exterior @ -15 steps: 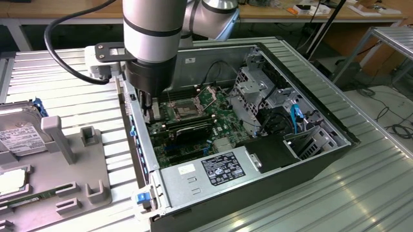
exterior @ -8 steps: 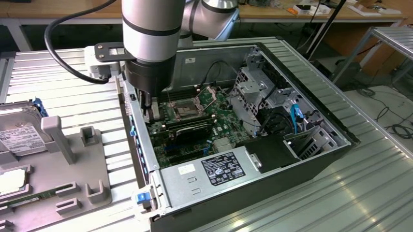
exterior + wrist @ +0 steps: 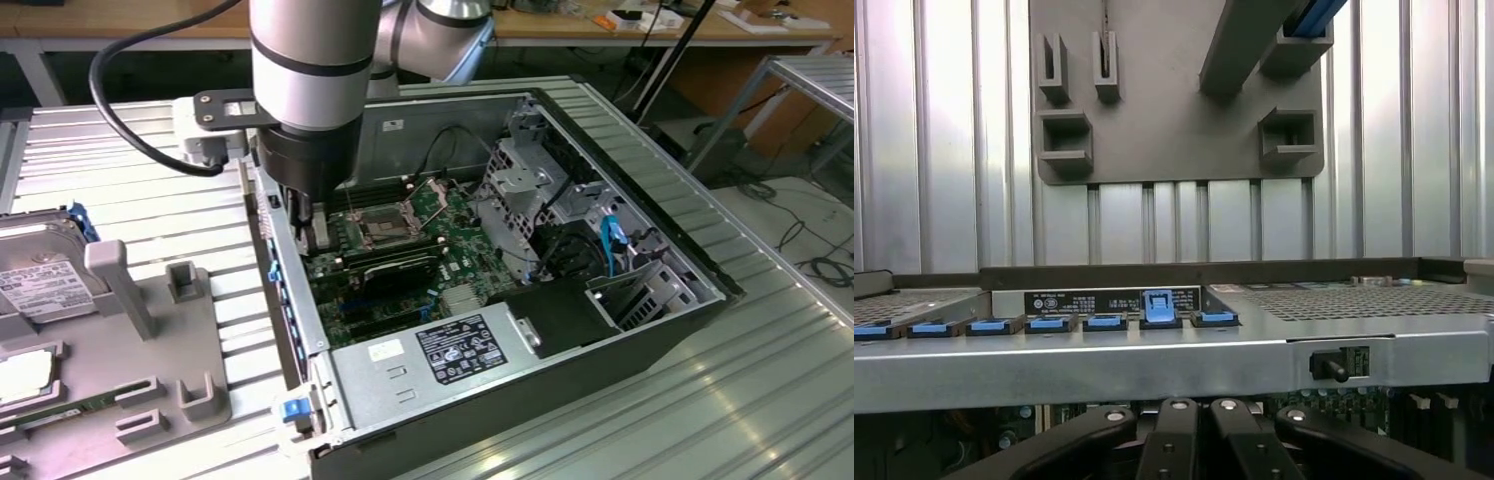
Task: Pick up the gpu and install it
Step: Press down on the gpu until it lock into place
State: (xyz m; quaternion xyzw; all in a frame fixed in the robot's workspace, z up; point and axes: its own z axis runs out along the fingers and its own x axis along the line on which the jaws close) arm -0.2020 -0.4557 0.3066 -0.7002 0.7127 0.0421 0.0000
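Starting at the exterior view's left, I see a silver hard drive point(image 3: 40, 275) with a white label standing in a gray holder point(image 3: 147, 400) on the ribbed metal table point(image 3: 747, 400). A narrow green memory stick point(image 3: 67, 408) lies in that holder nearer the camera. The holder's upright posts are bare.

Next comes my arm point(image 3: 314, 70), reaching straight down over the near-left wall of the open computer case point(image 3: 694, 300). My pincer point(image 3: 311, 235) hangs just inside that wall, low over the green main board point(image 3: 454, 215). Its fingers are pressed together. Nothing is pinched between the tips.

Just beside my pincer, toward the exterior view's right, sits the gpu point(image 3: 391, 272), a dark flat card down inside the case and lying across the main board. Its end nearest me is close to my fingertips, but I cannot tell whether they touch it.

Further right are the silver power box point(image 3: 441, 350) with its black label, then the metal drive cage point(image 3: 527, 185) and a blue cable point(image 3: 611, 240).

From my wrist, my pincer point(image 3: 1194, 450) shows its dark links drawn close. Beyond them is the case wall point(image 3: 1154, 365) with a row of blue clips point(image 3: 1104, 322), then the gray holder point(image 3: 1174, 130).
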